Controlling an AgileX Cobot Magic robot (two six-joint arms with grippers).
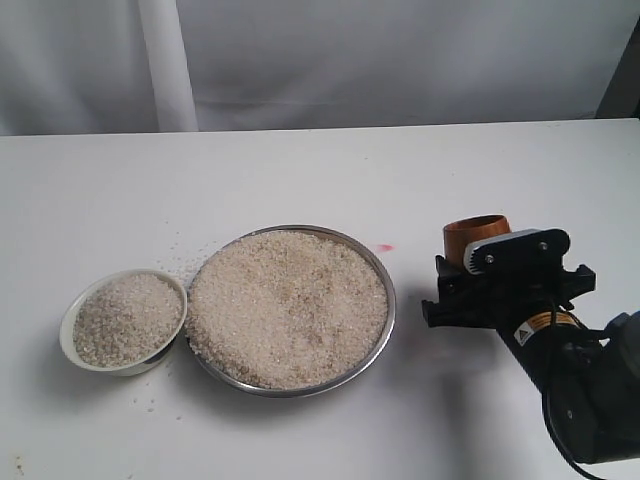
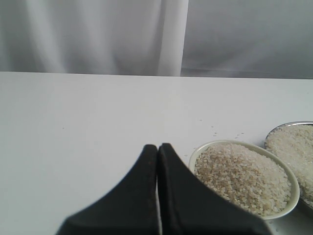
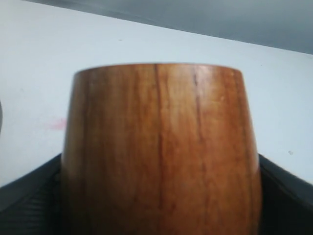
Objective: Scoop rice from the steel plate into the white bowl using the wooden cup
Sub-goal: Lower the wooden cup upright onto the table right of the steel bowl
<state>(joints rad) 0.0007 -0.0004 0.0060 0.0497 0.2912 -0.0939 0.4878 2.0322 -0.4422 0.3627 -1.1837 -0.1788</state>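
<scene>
Right, we start wide: the white tabletop (image 1: 300,170) carries everything. Biggest on it is the steel plate (image 1: 391,305), heaped rim to rim with rice (image 1: 285,305). We judge the plate stiff and slick, likely to skid if a scoop digs in hard, and the grains loose and quick to spill.

Just beside it, on the left of the exterior view, sits the white bowl (image 1: 66,332), already well filled, its rim almost touching the plate's. It's ceramic, so heavy enough to sit firm, but no friend to knocks.

Well apart on the plate's other side stands the wooden cup (image 1: 476,232), upright, mouth up. The right gripper (image 1: 505,288) has its jaws round the cup's belly, dark pads against both flanks as far as we can see. Light, rigid, glossy wood, we reckon, so a squeeze low across the widest part suits it, leaving the rim free to bite into the rice. No object stands between cup and plate.

The left gripper (image 2: 157,149) hangs near the bowl, jaws pressed together on nothing.

Smallest now: stray grains (image 1: 178,255) scattered by the bowl, and a faint pink smear (image 1: 386,247) past the plate's rim.
</scene>
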